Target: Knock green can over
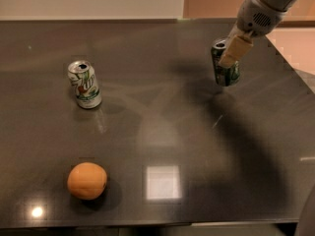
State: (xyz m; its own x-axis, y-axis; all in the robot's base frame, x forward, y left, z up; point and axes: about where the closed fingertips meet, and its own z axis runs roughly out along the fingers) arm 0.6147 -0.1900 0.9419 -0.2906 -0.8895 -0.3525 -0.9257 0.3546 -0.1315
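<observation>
the hand (232,55) reaches in from the upper right and sits against the top of the green can (226,75), its pale tip lying across the can's rim and upper side; whether the hand is open or closed i cannot tell

the green can is slightly tilted directly under the hand, just above the far right part of the dark counter (162,127). a white can (84,84) stands well off to the left of the hand in the view, and an orange (87,180) lies to the left too, nearer the front edge, both well apart from the hand

the can looks like thin metal, stiff enough to push on and probably light, and its smooth base may slide on the glossy counter rather than tip. no hold seems needed: i would press sideways high up near the rim so it topples instead of skidding, and expect it to roll once down
</observation>
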